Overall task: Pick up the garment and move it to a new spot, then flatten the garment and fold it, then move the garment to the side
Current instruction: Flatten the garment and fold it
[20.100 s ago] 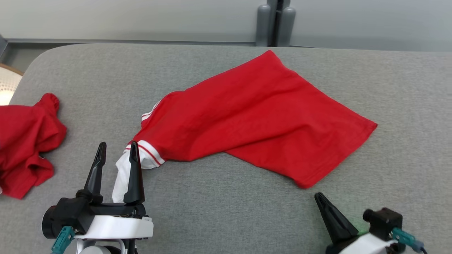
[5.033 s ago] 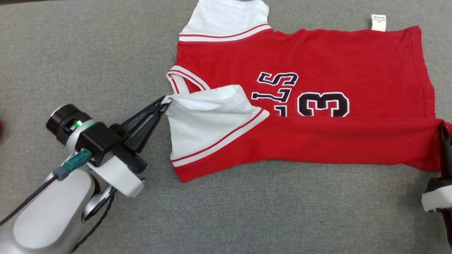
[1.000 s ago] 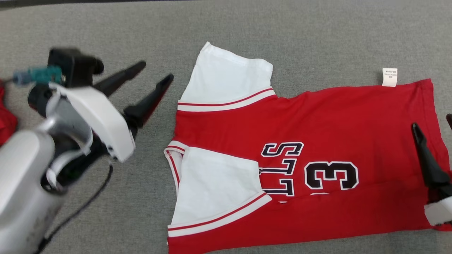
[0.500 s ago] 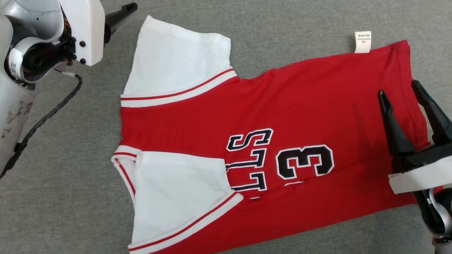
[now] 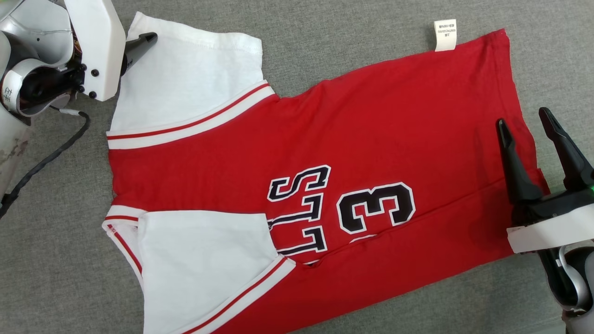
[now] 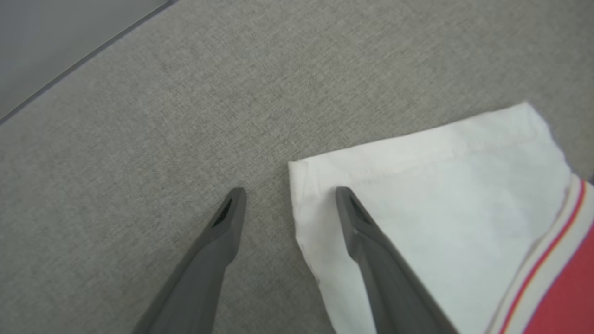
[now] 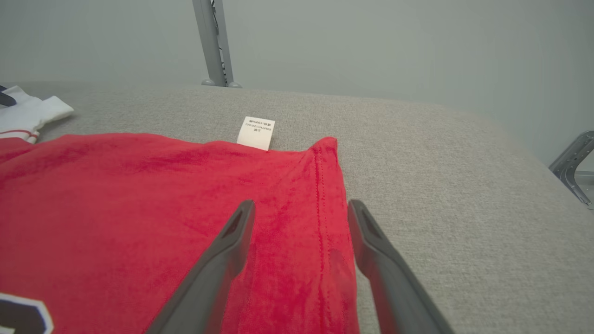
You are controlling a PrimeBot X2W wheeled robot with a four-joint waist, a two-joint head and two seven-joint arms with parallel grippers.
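Above the garment [image 5: 325,139], at its hem [image 5: 510,79], right pincer [image 5: 522,117] hangs splayed.

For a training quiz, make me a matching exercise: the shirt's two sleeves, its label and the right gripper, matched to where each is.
1 far sleeve; 2 near sleeve; 3 label; 4 right gripper.
A open at the hem of the shirt; B folded over the shirt's front; C flat on the table, left gripper at its corner; D sticking out past the shirt's far edge.
Pairs: 1-C; 2-B; 3-D; 4-A.
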